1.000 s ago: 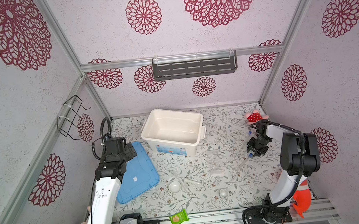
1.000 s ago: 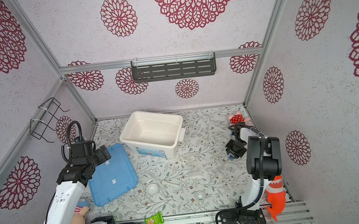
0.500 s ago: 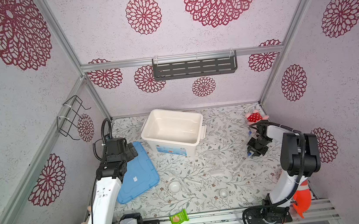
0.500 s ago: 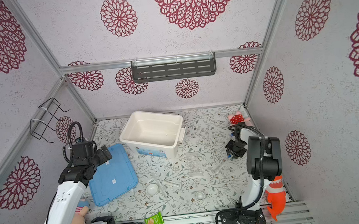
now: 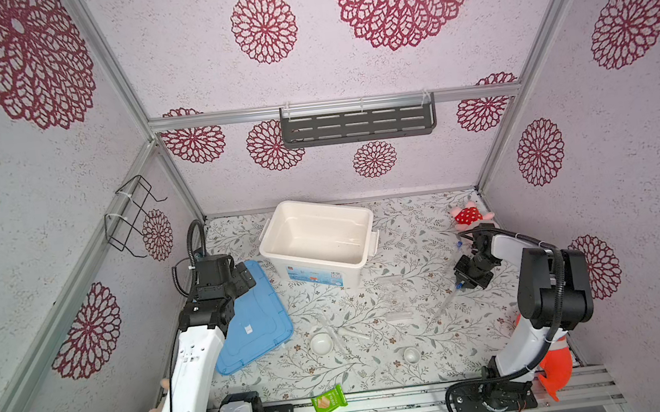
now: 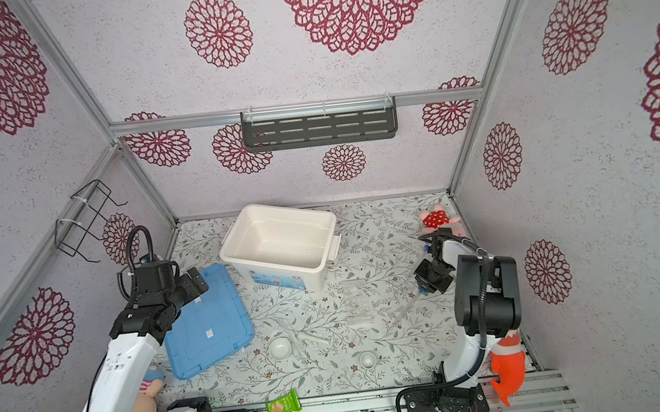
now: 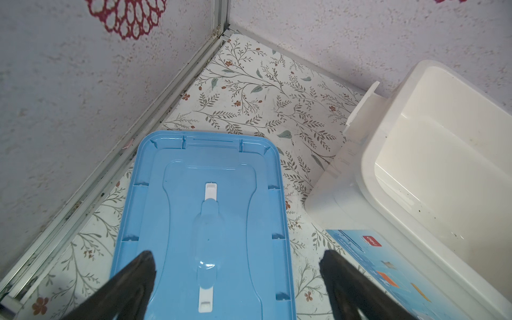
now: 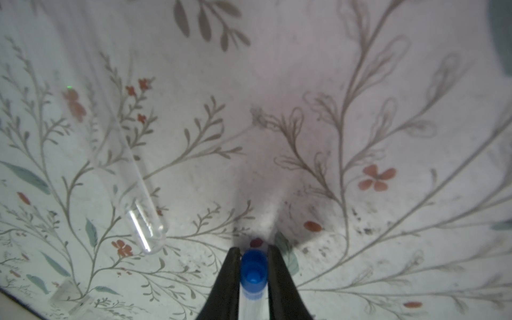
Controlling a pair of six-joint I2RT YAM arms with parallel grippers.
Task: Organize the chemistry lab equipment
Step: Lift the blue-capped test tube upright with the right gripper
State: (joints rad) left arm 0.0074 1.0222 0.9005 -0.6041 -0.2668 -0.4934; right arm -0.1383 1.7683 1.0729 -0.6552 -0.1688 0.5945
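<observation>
A blue-capped tube (image 8: 253, 273) is the one in play. It's low over the tabletop (image 8: 304, 97), off to the right of the white bin (image 5: 317, 237). Your right fingers (image 8: 227, 279) sit snug against both sides of the cap with no gap I can see, so I'd call that a grip. Can't tell whether the tube is off the surface.

The bin looks empty to me. Next move, as I read it: lift straight up, then let go by the clear rack, still well right of the bin. The hold is right at the fingertips and only on the cap end, so I reckon it could swing or slip. I'd go slow.

Another blue-capped tube (image 8: 138, 199) lies just beside the held one, also right of the bin, and a sideways drag might roll it.

In front of the bin you've got two white dishes (image 5: 320, 344) (image 5: 411, 354) and some thin glass tubes (image 5: 350, 332) waiting. Your left fingers (image 7: 133, 282) are spread wide over the blue lid (image 7: 205, 194) left of the bin, holding nothing.
</observation>
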